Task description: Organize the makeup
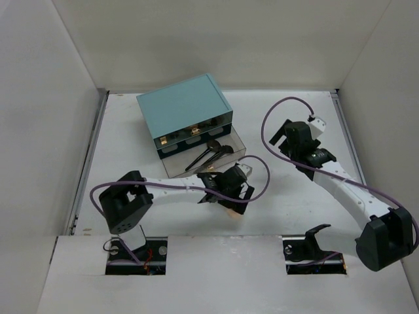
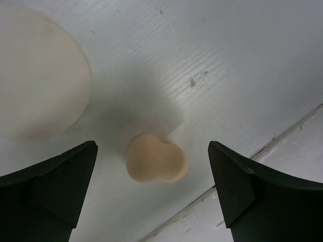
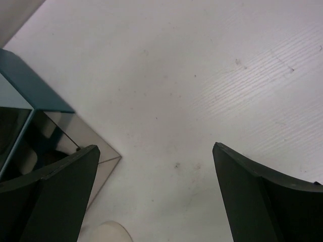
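Note:
A peach egg-shaped sponge [image 2: 155, 159] lies on the white table, directly below my left gripper [image 2: 152, 147], which is open with one finger on either side and apart from it. A cream round puff [image 2: 35, 75] lies to the sponge's upper left. From above, the left gripper [image 1: 229, 191] hangs just in front of the clear drawer [image 1: 175, 169], and the sponge [image 1: 231, 210] peeks out beneath it. Two dark long-handled pieces [image 1: 208, 154] lie in that drawer. My right gripper [image 3: 156, 147] is open over bare table with nothing between its fingers.
The teal box [image 1: 186, 108] stands at the back centre, its clear drawer pulled out toward the arms. The drawer's corner [image 3: 103, 157] and the box's corner [image 3: 35, 93] lie left of the right gripper [image 1: 294, 140]. White walls enclose the table.

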`<state>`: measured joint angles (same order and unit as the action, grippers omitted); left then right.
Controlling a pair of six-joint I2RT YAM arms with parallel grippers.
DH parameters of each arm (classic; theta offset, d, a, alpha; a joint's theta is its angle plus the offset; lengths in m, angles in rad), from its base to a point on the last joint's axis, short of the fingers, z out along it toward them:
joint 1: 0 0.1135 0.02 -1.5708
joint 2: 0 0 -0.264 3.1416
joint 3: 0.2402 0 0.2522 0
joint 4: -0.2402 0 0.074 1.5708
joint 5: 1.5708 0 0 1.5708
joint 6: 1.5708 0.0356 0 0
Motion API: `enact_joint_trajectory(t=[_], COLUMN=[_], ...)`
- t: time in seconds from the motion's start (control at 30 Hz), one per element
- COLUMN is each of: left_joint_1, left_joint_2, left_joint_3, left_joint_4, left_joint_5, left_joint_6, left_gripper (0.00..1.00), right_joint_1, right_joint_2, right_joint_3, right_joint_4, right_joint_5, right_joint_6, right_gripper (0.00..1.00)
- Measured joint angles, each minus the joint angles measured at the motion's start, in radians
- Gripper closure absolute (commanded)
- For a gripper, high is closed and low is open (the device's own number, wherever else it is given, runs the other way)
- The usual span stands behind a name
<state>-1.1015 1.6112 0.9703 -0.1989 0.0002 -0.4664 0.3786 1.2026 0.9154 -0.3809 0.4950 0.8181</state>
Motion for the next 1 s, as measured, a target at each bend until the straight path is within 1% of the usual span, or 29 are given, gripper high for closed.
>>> enact_joint_trajectory(t=[0.03, 0.1, 0.13, 0.17, 0.2, 0.23, 0.43, 0.57, 0.67, 0.73, 0.83, 0.9, 1.0], left_joint_1=[-0.006, -0.017, -0.021, -0.024, -0.026, -0.029, -0.028, -0.002, 0.039, 0.083, 0.180, 0.250, 0.347], left_joint_2=[0.027, 0.082, 0.103, 0.110, 0.115, 0.117, 0.094, -0.007, -0.106, -0.173, -0.251, -0.276, -0.271], left_joint_3=[0.008, 0.027, 0.040, 0.054, 0.063, 0.070, 0.080, 0.083, 0.099, 0.115, 0.133, 0.141, 0.142], left_joint_4=[-0.001, -0.003, -0.010, -0.016, -0.018, -0.022, -0.055, -0.072, -0.076, -0.072, -0.054, -0.036, -0.014], left_joint_5=[0.002, 0.008, 0.002, 0.005, 0.008, 0.007, 0.016, 0.014, 0.000, -0.021, -0.089, -0.150, -0.249], left_joint_6=[-0.010, -0.027, -0.029, -0.038, -0.049, -0.050, -0.049, -0.031, -0.002, 0.028, 0.074, 0.101, 0.131], left_gripper=[0.15, 0.27, 0.37, 0.62, 0.80, 0.90, 0.98, 0.99, 0.99, 0.98, 0.97, 0.97, 0.96], right_joint_1=[-0.003, -0.014, -0.024, -0.035, -0.045, -0.055, -0.074, -0.074, -0.058, -0.021, 0.058, 0.113, 0.197], right_joint_2=[-0.001, -0.004, -0.006, -0.009, -0.012, -0.018, -0.059, -0.066, -0.066, -0.065, -0.063, -0.062, -0.063], right_joint_3=[-0.008, -0.023, -0.031, -0.037, -0.042, -0.047, -0.055, -0.055, -0.055, -0.055, -0.064, -0.082, -0.125], right_joint_4=[0.001, 0.000, 0.000, -0.001, 0.000, 0.000, 0.001, 0.002, 0.010, 0.026, 0.078, 0.117, 0.165], right_joint_5=[-0.007, -0.021, -0.027, -0.033, -0.037, -0.040, -0.048, -0.051, -0.060, -0.081, -0.131, -0.173, -0.241], right_joint_6=[-0.008, -0.018, -0.022, -0.026, -0.029, -0.029, -0.036, -0.042, -0.065, -0.087, -0.129, -0.164, -0.235], right_gripper=[0.00, 0.00, 0.00, 0.00, 0.00, 0.00, 0.00, 0.00, 0.00, 0.00, 0.00, 0.00, 0.00])
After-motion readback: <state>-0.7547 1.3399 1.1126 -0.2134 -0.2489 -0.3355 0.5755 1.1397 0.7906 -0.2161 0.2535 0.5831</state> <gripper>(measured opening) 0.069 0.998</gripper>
